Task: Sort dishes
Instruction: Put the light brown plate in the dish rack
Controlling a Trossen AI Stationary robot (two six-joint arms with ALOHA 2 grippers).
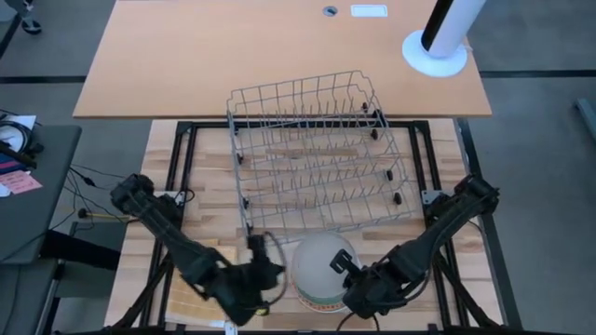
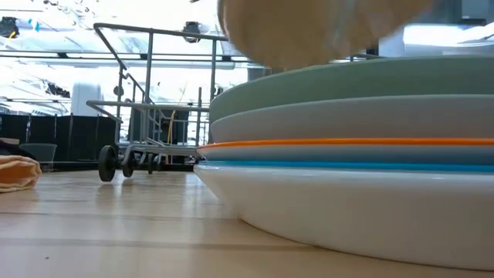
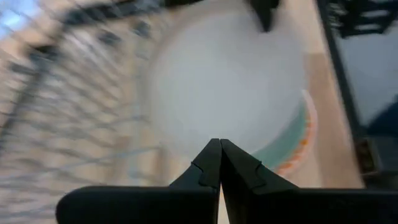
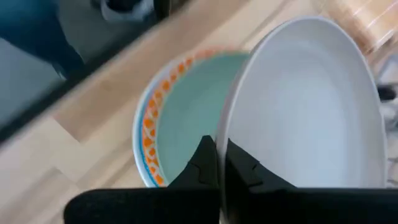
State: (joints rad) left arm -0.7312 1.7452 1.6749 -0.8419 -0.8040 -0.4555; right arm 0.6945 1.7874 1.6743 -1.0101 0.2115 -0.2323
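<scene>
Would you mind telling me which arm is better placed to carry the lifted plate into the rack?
The right: its pincer already grips the white plate by the rim, tilted off the stack. The left pincer is shut and empty.

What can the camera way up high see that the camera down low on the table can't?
Only the high view shows both arms, the left gripper shut beside the stack, the right gripper shut on the white plate, and the whole wire rack. Only the low view shows the stack edge-on: teal-green, grey, orange-rimmed, blue-rimmed and white plates. Both show the stack, the rack and the wooden table.
</scene>
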